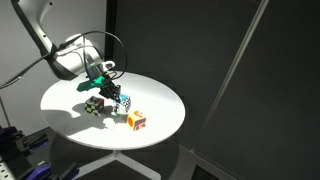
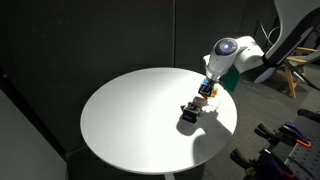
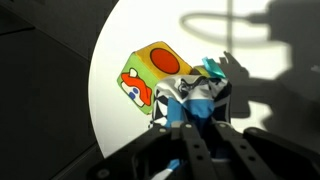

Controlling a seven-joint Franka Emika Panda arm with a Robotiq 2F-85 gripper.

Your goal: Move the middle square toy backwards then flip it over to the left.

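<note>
The middle square toy (image 1: 124,101), a light blue and white cube, hangs between two other cubes near the table's middle. In the wrist view it (image 3: 195,95) lies tilted at my fingertips, its blue face showing between the dark fingers. My gripper (image 1: 113,93) comes down from the upper left and is closed on this cube above the table. It also shows in the other exterior view (image 2: 207,95) and in the wrist view (image 3: 195,125). In that exterior view the gripper mostly hides the cube.
An orange, yellow and red cube (image 1: 136,121) lies next to the blue one and also shows in the wrist view (image 3: 150,75). A dark green, black and white cube (image 1: 95,105) lies on the opposite side (image 2: 189,113). These two rest on a round white table (image 1: 60,95) with dark curtains behind.
</note>
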